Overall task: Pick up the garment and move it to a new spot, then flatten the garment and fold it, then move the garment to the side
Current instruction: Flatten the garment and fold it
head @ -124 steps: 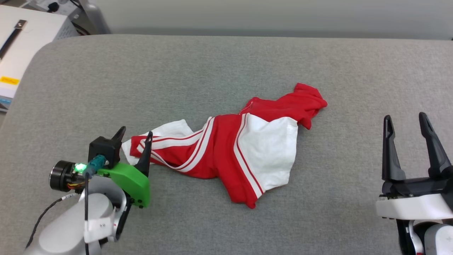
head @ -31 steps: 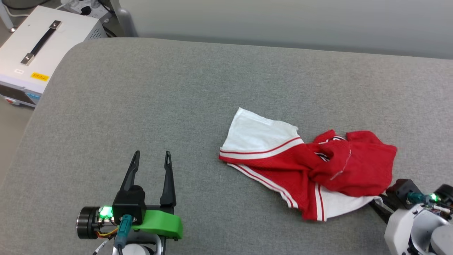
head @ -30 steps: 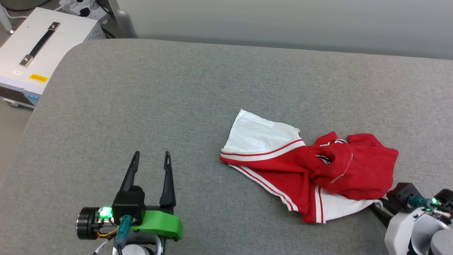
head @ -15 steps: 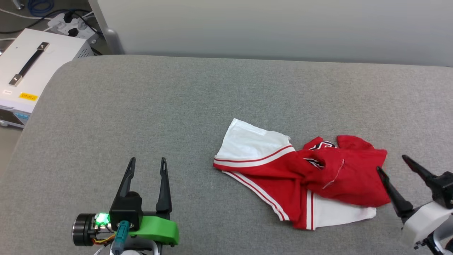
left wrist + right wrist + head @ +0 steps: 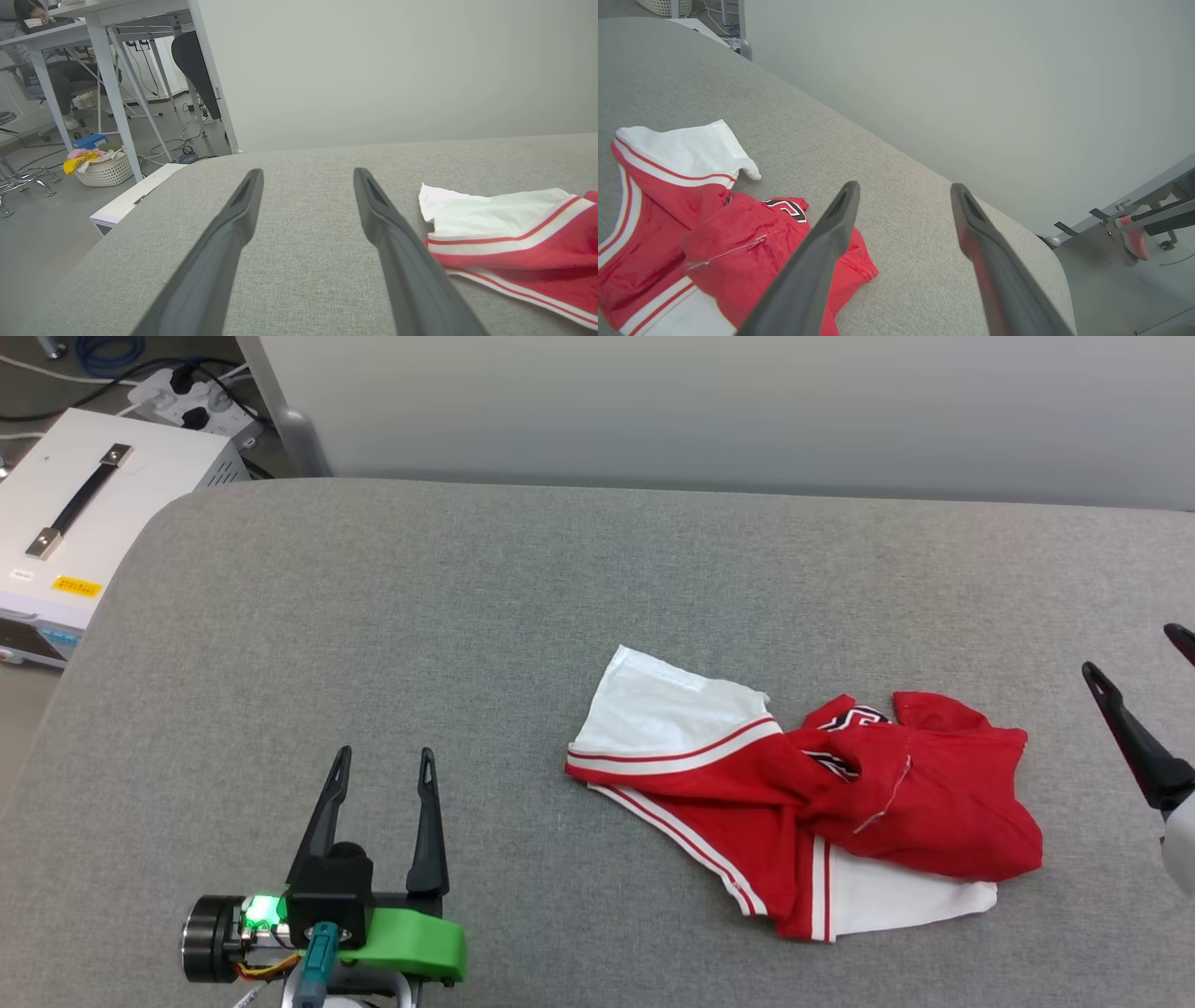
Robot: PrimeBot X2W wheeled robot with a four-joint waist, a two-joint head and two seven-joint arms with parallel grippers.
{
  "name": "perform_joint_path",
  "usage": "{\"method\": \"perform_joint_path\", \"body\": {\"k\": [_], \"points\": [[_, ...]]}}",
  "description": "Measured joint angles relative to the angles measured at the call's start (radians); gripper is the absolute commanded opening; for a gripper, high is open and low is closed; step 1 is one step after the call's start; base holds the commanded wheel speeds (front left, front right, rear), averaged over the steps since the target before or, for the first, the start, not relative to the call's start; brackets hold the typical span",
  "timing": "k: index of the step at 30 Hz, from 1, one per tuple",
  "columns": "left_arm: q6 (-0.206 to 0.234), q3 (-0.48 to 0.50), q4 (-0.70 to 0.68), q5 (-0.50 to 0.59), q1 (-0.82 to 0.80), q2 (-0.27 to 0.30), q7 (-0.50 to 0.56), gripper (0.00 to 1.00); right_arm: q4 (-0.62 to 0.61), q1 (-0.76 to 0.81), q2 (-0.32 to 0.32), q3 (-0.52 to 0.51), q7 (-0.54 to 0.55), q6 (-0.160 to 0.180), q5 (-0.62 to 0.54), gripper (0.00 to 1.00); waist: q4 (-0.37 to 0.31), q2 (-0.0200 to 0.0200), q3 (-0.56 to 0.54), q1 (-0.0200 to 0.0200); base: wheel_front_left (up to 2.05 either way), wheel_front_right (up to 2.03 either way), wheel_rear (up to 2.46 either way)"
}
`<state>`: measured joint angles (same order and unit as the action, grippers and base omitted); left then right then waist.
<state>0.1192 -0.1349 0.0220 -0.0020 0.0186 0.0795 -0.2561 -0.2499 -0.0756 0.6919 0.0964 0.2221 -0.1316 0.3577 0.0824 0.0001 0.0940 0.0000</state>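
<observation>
The garment (image 5: 822, 803) lies crumpled on the grey padded table (image 5: 420, 616), right of centre. It is red, with a white sleeve spread to its left and white fabric under its near edge. A bit of black lettering shows in the folds. My left gripper (image 5: 385, 754) is open near the front edge, well left of the garment, with nothing between its fingers. In the left wrist view the garment (image 5: 514, 242) lies right of the left gripper (image 5: 307, 172). My right gripper (image 5: 1131, 651) is open at the far right, clear of the cloth. In the right wrist view the right gripper (image 5: 904, 185) hangs to the right of the garment (image 5: 719, 233).
A white box with a black handle (image 5: 65, 513) stands off the table's left end. A grey wall (image 5: 709, 411) runs behind the table. The left wrist view shows desks, a laundry basket (image 5: 105, 170) and a seated person (image 5: 28, 14). The table's right end drops to the floor (image 5: 1111, 289).
My right gripper has opened, let go of the garment's near right corner, and risen away to the right. The garment stays where it lay. The head camera has tilted up a little.
</observation>
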Motion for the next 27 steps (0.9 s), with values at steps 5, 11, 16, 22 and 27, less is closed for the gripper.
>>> {"method": "perform_joint_path", "body": {"k": [5,11,16,22,27], "points": [[0.003,-0.010,-0.015,0.004,-0.008,0.011,0.000,1.00,0.058,-0.058,0.073,0.048,0.180,0.000,0.132,1.00,0.013,0.0000,0.029,0.0000,0.00,0.00,0.00],[0.010,-0.023,-0.024,0.004,-0.037,0.013,0.000,1.00,0.153,-0.129,0.103,0.138,0.391,0.000,0.274,1.00,0.029,0.0000,0.081,0.0000,0.00,0.00,0.00],[0.012,-0.045,-0.025,0.004,-0.073,0.011,0.000,1.00,0.266,-0.222,0.102,0.236,0.461,0.000,0.309,1.00,0.046,0.0000,0.134,0.0000,0.00,0.00,0.00],[0.013,-0.067,-0.025,0.004,-0.108,0.008,0.000,1.00,0.404,-0.274,0.079,0.381,0.470,0.001,0.316,1.00,0.071,0.0000,0.190,0.0000,0.00,0.00,0.00],[0.017,-0.073,-0.023,0.004,-0.115,0.007,0.000,1.00,0.472,-0.310,0.093,0.452,0.439,0.001,0.336,1.00,0.086,-0.0001,0.219,0.0000,0.00,0.00,0.00]]}}
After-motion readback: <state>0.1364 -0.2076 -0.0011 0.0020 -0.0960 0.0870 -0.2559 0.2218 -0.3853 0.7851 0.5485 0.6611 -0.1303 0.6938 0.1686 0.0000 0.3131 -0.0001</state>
